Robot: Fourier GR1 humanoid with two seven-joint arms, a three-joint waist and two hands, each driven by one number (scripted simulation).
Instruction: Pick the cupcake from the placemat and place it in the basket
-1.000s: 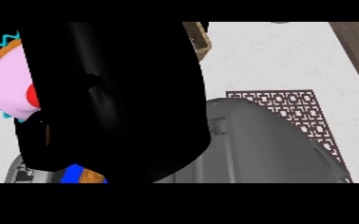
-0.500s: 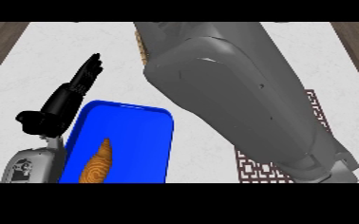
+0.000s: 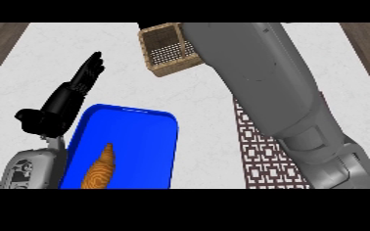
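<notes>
White counter holds the basket [image 3: 168, 49], mouth up; left hand [image 3: 69, 98] open, empty.

Left hand [image 3: 69, 95] open, fingers straight, at left; right forearm [image 3: 278, 88] crossing diagonally, hand hidden

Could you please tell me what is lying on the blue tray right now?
A brown croissant lies on the blue tray, near its lower left. The left hand is beside the tray's upper-left corner.

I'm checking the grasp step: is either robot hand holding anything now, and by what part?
The left robot hand is open, fingers straight, holding nothing. The right forearm reaches toward the basket, but its robot hand is hidden, so its hold cannot be told.
</notes>
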